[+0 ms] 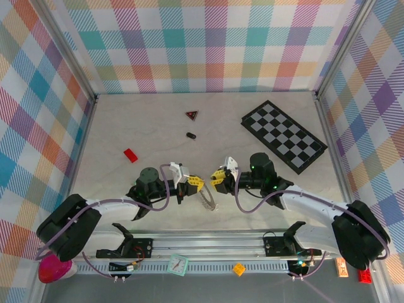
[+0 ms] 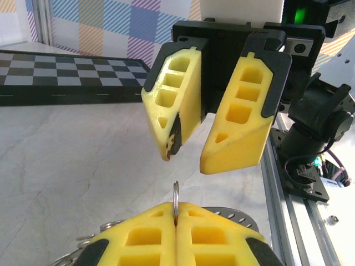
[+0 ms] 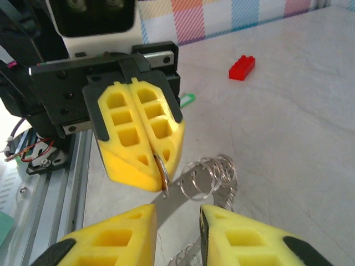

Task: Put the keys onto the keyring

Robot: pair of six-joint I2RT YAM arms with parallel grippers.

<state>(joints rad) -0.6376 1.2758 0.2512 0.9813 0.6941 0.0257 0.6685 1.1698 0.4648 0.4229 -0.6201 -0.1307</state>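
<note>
My left gripper point(image 1: 189, 183) is shut on the keyring point(image 2: 176, 195), a thin silver loop standing on edge between the yellow fingertips point(image 2: 150, 233). In the right wrist view the same ring point(image 3: 162, 173) sticks out of those closed fingers. A coil of several silver loops point(image 3: 209, 173) and a flat grey blade point(image 3: 178, 195), apparently the keys, hang beside it. From above, the bunch point(image 1: 207, 199) trails toward the near edge. My right gripper point(image 1: 219, 178) faces the left one, a finger's length away. It is open point(image 3: 177, 224), and its pads touch nothing.
A black-and-white chequered board point(image 1: 284, 136) lies at the back right. A dark red triangle point(image 1: 192, 115) and a small black oval piece point(image 1: 190, 135) sit mid-table. A red brick point(image 1: 130, 155) lies to the left. The arms' mounting rail point(image 1: 202, 243) runs along the near edge.
</note>
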